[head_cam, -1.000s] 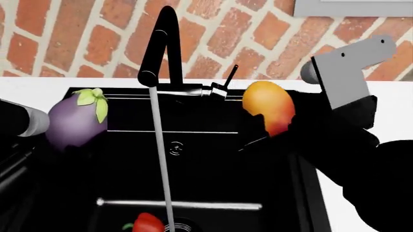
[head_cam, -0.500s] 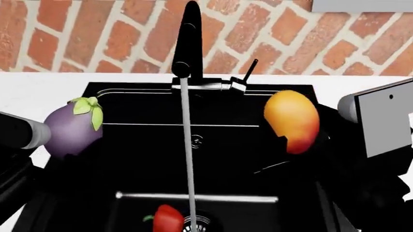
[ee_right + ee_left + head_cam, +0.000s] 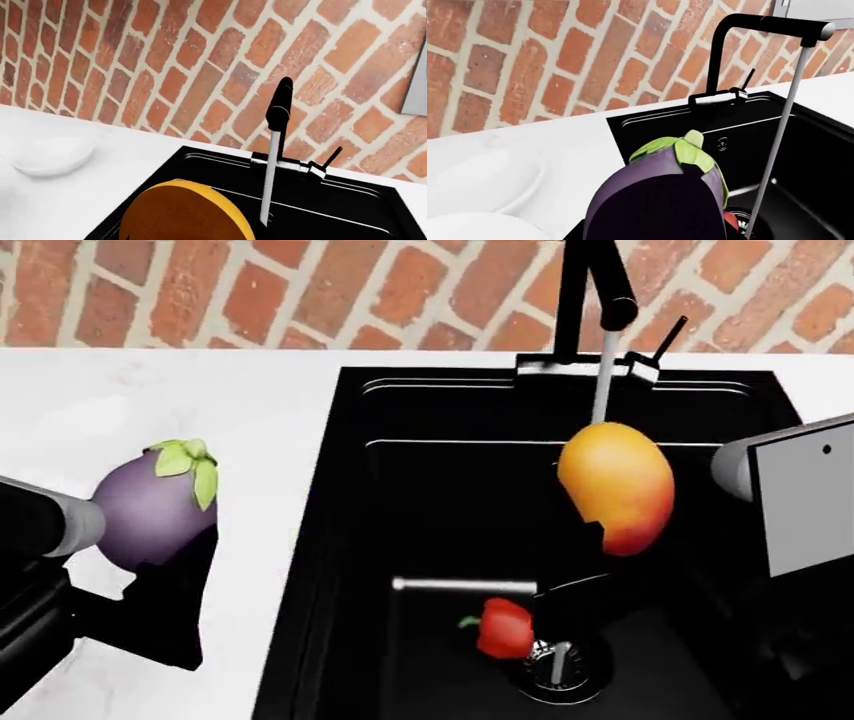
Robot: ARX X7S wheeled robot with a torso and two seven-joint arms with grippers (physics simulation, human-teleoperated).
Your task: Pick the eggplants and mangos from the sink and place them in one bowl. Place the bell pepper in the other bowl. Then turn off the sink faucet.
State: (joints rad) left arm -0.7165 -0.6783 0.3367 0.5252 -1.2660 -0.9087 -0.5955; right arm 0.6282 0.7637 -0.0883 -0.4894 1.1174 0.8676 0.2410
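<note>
While water runs, one eggplant (image 3: 151,502), one mango (image 3: 617,486), one bell pepper (image 3: 503,626).

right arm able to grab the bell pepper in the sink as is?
Probably not yet. The right gripper is shut on the mango, so it has no free grasp. The bell pepper lies uncovered by the drain below, otherwise unobstructed.
</note>
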